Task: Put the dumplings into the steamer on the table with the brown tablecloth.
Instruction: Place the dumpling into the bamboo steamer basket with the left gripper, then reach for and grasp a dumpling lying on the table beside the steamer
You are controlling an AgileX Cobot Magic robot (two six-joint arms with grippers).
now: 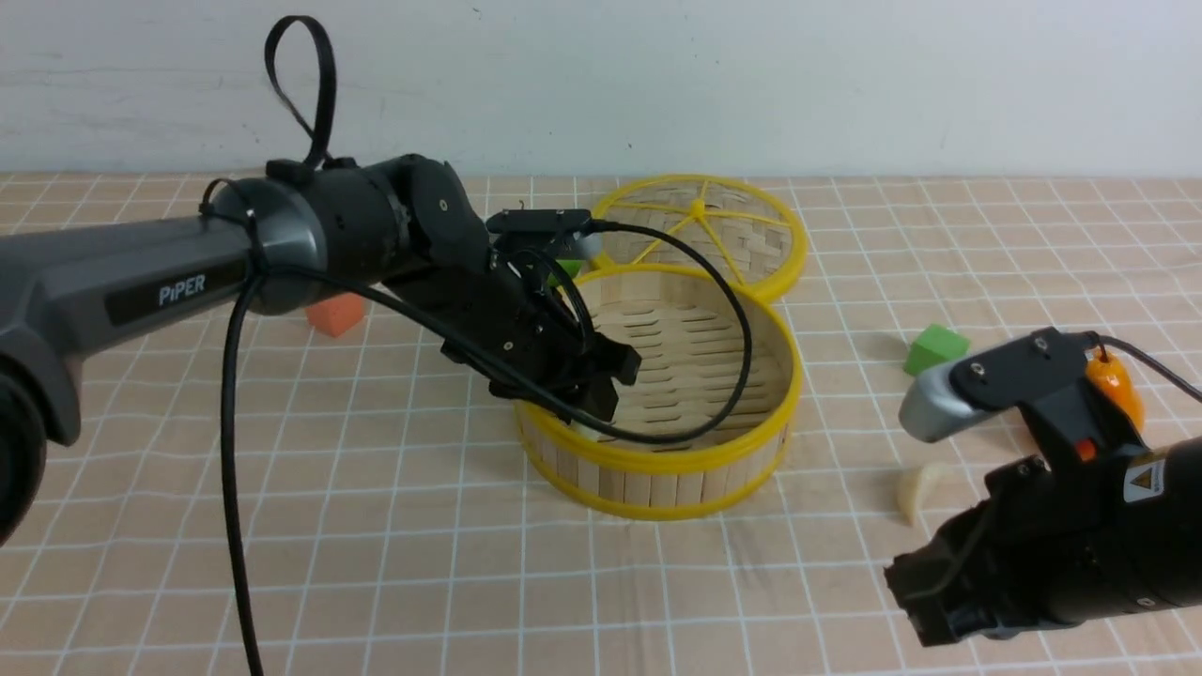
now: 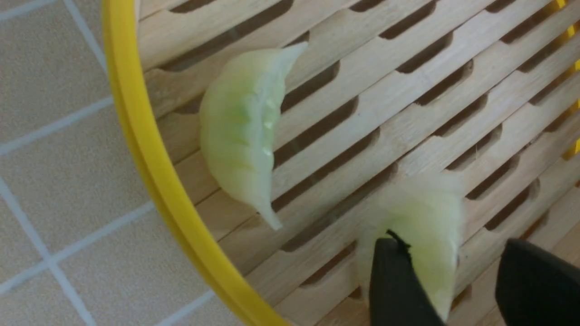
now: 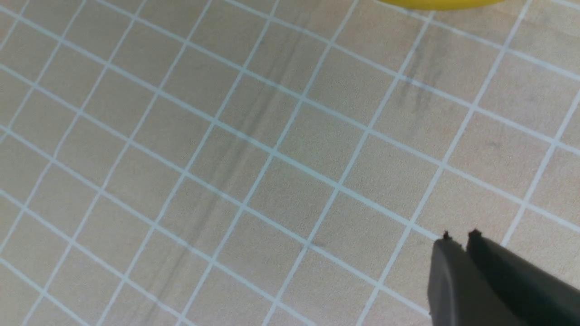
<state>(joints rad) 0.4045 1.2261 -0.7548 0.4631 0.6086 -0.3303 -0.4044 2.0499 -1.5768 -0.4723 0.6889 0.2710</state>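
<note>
Steamer (image 1: 657,474) stood on the brown tablecloth (image 1: 376,535) in my front view. The left gripper (image 1: 601,387) hung inside its near-left rim. One loose dumpling (image 1: 916,493) lay on the cloth to the right, beside the right arm (image 1: 1080,535).

Through the left wrist I saw the fingers (image 2: 398,290) spread apart and gripping nothing. A blurred dumpling (image 2: 421,217) sat against one finger, and a second dumpling (image 2: 244,136) lay on the slats by the rim.

Through the right wrist, the right gripper (image 3: 458,237) was pinched closed and empty above the cloth.
</note>
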